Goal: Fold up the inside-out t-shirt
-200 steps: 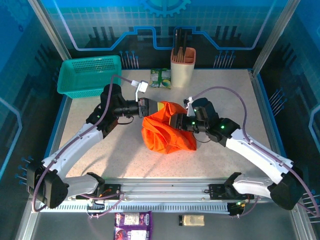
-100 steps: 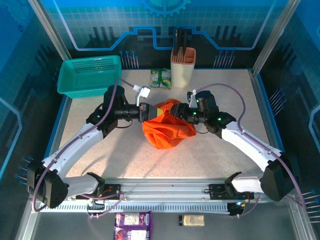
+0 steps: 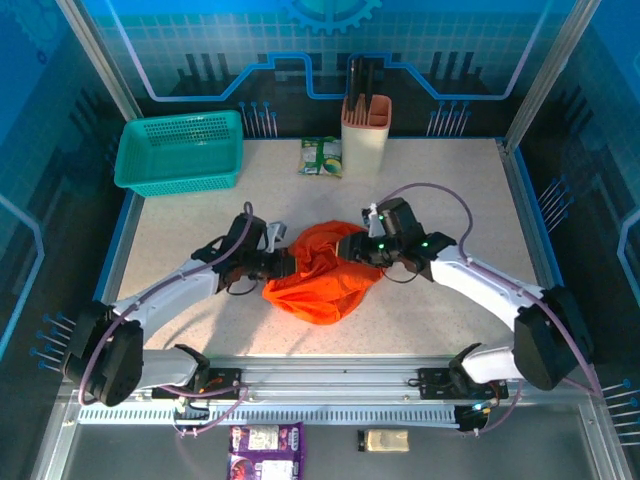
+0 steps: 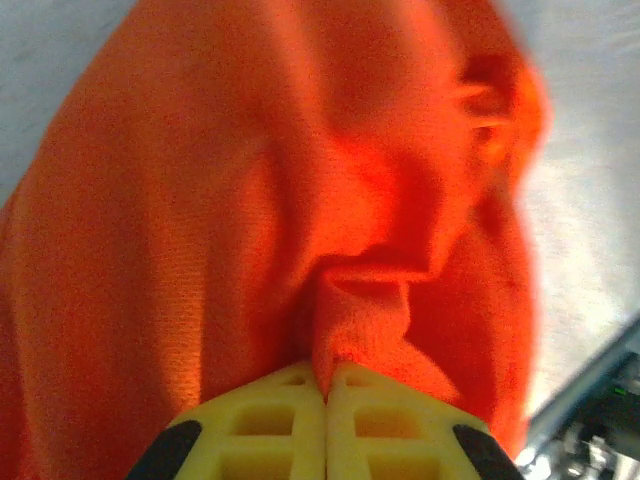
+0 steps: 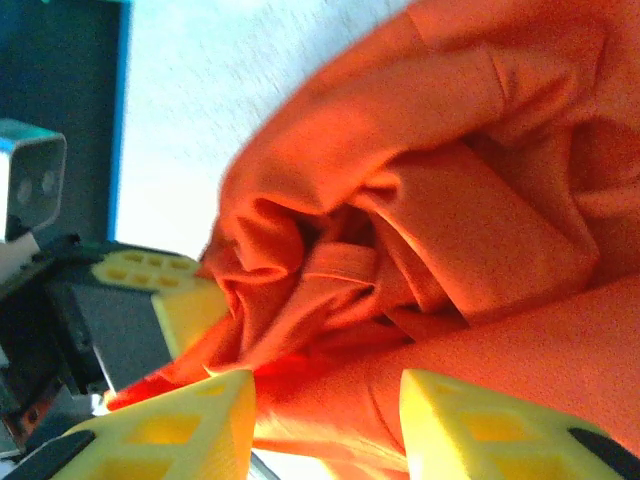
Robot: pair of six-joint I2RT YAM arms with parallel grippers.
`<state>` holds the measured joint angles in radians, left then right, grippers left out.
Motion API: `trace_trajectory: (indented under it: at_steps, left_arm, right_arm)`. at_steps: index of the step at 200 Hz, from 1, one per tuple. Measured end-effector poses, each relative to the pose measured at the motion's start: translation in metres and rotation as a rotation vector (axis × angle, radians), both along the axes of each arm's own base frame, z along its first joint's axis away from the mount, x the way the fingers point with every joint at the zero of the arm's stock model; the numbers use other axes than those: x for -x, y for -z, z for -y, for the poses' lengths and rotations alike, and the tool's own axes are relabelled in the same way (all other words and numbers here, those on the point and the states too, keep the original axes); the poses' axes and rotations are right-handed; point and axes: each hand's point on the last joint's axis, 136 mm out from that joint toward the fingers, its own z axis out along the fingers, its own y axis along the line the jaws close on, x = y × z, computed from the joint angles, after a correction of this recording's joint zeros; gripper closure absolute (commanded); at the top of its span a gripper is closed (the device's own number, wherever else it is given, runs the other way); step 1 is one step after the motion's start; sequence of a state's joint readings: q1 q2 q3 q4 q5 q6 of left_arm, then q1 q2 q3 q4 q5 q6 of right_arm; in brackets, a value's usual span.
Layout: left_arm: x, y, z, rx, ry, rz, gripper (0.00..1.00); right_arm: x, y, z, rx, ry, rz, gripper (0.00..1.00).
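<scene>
Speckled tabletop [image 3: 470, 200] bears the inside-out t-shirt [image 3: 320, 282], bunched in a heap well in front and to the right of the teal basket [image 3: 175, 176]. The left gripper [image 4: 326, 385] pinches a fold tight, while the right gripper [image 5: 325, 400] has its jaws apart astride cloth, grip unclear. Spreading seems in hand; next, both need hold, drawing apart to flatten it.

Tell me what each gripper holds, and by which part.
Left gripper pinches a raised fold of the t-shirt. Right gripper straddles bunched cloth, jaws apart; grip cannot be told.
</scene>
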<state>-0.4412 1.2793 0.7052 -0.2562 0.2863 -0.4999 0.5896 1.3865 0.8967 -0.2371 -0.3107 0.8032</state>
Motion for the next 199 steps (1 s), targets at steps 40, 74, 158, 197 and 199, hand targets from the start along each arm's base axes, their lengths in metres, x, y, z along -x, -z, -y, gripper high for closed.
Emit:
trace_trajectory:
  at_steps: [40, 74, 158, 197, 199]
  left_arm:
    - [0.008, 0.019, -0.029, -0.111, -0.126, -0.049, 0.63]
    - [0.008, -0.013, -0.05, -0.161, -0.211, 0.029, 0.52]
    - [0.001, -0.086, 0.007, -0.247, -0.017, 0.122, 0.51]
    - [0.004, -0.052, 0.034, -0.389, 0.134, 0.061, 0.53]
    - [0.004, -0.049, 0.034, -0.399, 0.138, 0.056, 0.53]
  right_arm:
    - [0.019, 0.046, -0.025, 0.149, -0.154, -0.071, 0.61]
    - [0.053, 0.063, -0.037, 0.234, -0.267, -0.095, 0.69]
    - [0.075, 0.045, -0.015, 0.309, -0.27, -0.1, 0.67]
    - [0.037, 0.007, -0.007, 0.245, -0.161, -0.011, 0.66]
    - [0.035, 0.006, -0.006, 0.243, -0.154, -0.011, 0.66]
